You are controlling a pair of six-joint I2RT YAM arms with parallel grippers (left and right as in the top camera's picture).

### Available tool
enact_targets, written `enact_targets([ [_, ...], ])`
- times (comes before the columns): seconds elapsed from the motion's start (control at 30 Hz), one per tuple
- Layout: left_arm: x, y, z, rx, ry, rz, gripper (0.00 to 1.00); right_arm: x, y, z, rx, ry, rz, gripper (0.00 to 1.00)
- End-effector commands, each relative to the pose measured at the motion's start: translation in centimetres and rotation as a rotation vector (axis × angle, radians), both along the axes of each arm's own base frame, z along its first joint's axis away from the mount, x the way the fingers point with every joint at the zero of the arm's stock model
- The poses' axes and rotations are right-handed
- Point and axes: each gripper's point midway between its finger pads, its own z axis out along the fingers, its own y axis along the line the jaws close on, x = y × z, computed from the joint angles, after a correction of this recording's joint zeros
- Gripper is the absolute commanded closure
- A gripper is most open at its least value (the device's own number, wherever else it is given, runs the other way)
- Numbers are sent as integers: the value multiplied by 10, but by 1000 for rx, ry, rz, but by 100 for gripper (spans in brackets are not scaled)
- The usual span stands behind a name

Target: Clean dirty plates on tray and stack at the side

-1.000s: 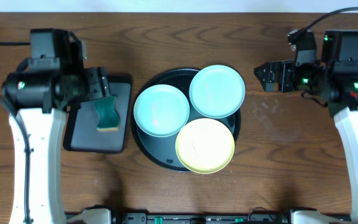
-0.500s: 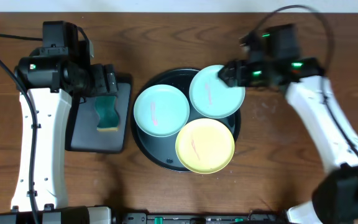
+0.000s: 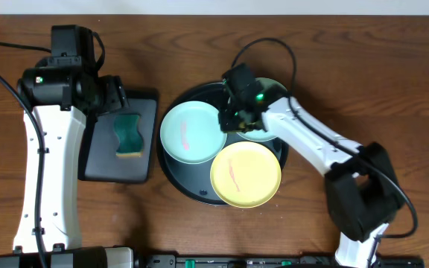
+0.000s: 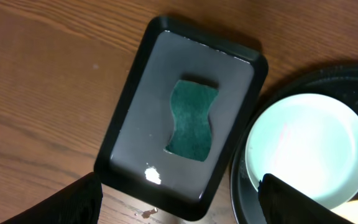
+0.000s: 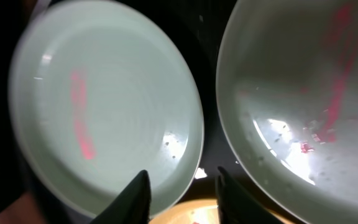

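Three plates lie on the round black tray [image 3: 176, 167]: a mint plate [image 3: 192, 134] at the left, a second mint plate [image 3: 274, 88] at the back right, largely under my right arm, and a yellow plate [image 3: 246, 175] in front. All three carry red smears. My right gripper [image 3: 229, 119] hovers low between the two mint plates [image 5: 104, 106] [image 5: 291, 93]. Its jaws are narrowed with a gap, straddling the left plate's rim. My left gripper [image 3: 114, 93] is wide open above the green sponge [image 4: 191, 118], holding nothing.
The sponge [image 3: 129, 134] rests in a dark grey rectangular tray [image 3: 99, 160] left of the round tray. Brown wooden table [image 3: 363, 89] surrounds both. In the right wrist view the yellow plate [image 5: 197, 214] shows below the fingers.
My right arm has swung from the table's right side leftward over the round tray and come down between the mint plates, its jaws narrowing. The left arm shifted slightly early on, then held still.
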Motion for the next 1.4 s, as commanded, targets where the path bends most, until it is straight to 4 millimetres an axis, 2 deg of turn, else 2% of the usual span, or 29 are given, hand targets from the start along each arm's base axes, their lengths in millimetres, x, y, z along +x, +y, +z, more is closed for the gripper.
enact_targets([
  [0.0,1,8,-1,24,4,44,19,6,1,-8,-58,-28,-32,72],
  [0.23,3,8,-8,23,25,44,19,1,1,-36,-117,4,-33,77],
  [0.67,4,8,-16,23,51,43,19,2,3,-69,-139,36,-36,83],
  [0.73,4,8,-21,24,63,42,19,1,3,-76,-140,48,-34,89],
  [0.77,3,8,-26,26,82,36,19,0,4,-78,-138,53,-33,99],
  [1.0,1,8,-64,30,201,2,24,-1,4,-80,-141,58,-34,99],
  [1.17,6,7,-99,28,311,-46,24,-1,3,-80,-142,58,-34,99],
  [1.37,7,4,-143,-29,439,-43,33,0,4,-79,-138,53,-33,99],
])
